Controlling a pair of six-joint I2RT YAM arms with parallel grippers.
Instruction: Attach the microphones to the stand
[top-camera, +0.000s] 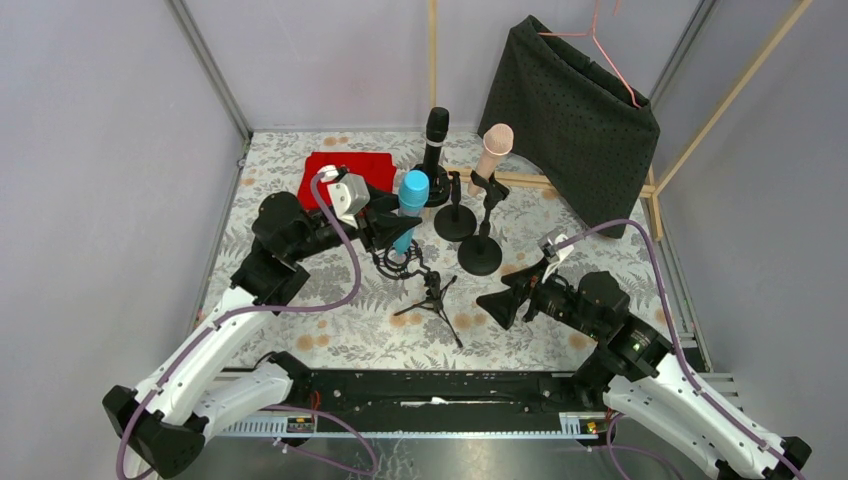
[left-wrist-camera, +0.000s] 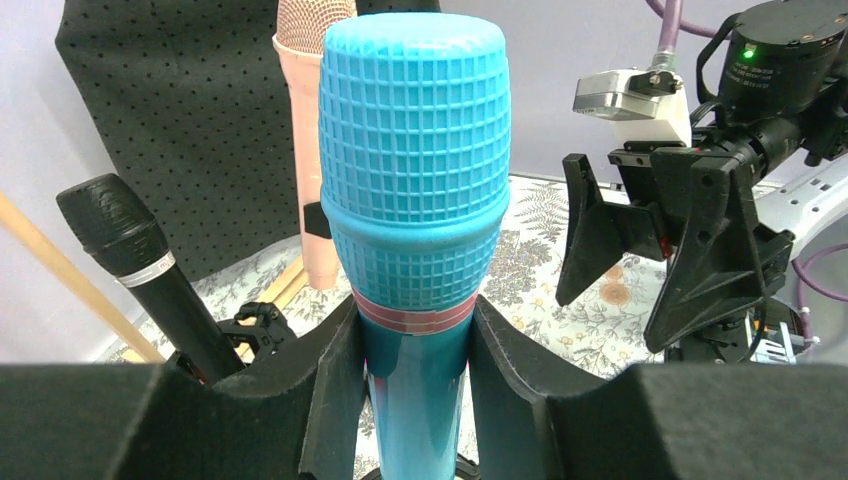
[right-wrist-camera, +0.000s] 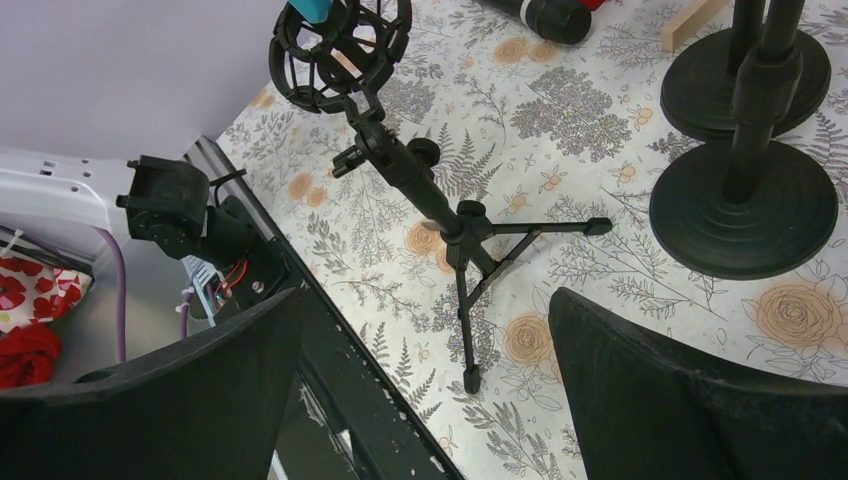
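Observation:
My left gripper (left-wrist-camera: 415, 345) is shut on the body of the light blue microphone (left-wrist-camera: 412, 150), just under its pink band, holding it upright. From above, this gripper (top-camera: 404, 228) holds the microphone (top-camera: 412, 195) over the small tripod stand (top-camera: 432, 298). The microphone's lower end sits in the stand's round cage mount (right-wrist-camera: 340, 45). A black microphone (top-camera: 436, 128) and a peach-pink microphone (top-camera: 494, 148) stand clipped in round-base stands (top-camera: 480, 256). My right gripper (top-camera: 503, 303) hovers open and empty to the right of the tripod (right-wrist-camera: 470, 235), its fingers (right-wrist-camera: 640, 380) wide apart.
A red cloth (top-camera: 352, 168) lies at the back left. Black fabric on a pink hanger (top-camera: 575, 105) leans at the back right beside wooden slats (top-camera: 520, 180). The black rail (top-camera: 430, 385) marks the table's near edge. Grey walls close in both sides.

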